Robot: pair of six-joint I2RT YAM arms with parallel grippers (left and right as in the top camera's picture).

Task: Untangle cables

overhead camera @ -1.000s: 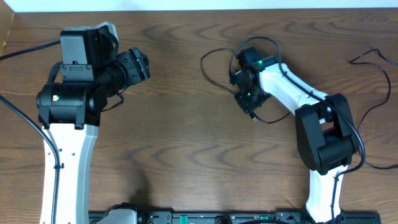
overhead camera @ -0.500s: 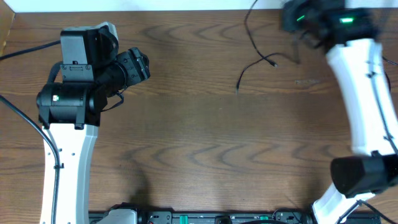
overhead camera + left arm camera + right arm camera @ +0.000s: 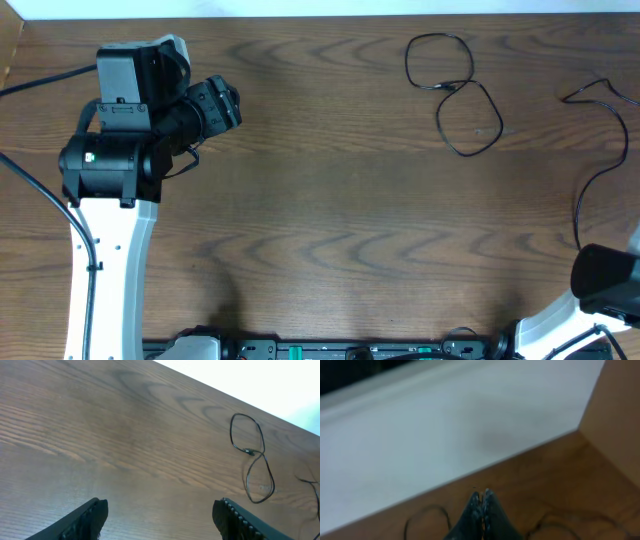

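Observation:
A thin black cord (image 3: pixel 449 87) lies in a loose figure-eight on the wooden table at the back right. It also shows in the left wrist view (image 3: pixel 248 451), far ahead of my left gripper. My left gripper (image 3: pixel 222 104) (image 3: pixel 160 520) is open and empty, hovering over bare wood at the left. My right gripper (image 3: pixel 481 499) is shut with nothing seen between its fingers; it points at the table's far edge and is out of the overhead view. Blurred dark cord loops (image 3: pixel 426 508) lie below it. No white cord is in view.
A second thin black cord lies loose along the table's right side. A pale surface (image 3: pixel 445 420) lies beyond the table's back edge. A wooden side wall (image 3: pixel 620 420) stands at the right.
The right arm carried the black cord from the table's middle towards the back right, then swung out of the overhead view. The cord now lies free on the table. The left arm has not moved.

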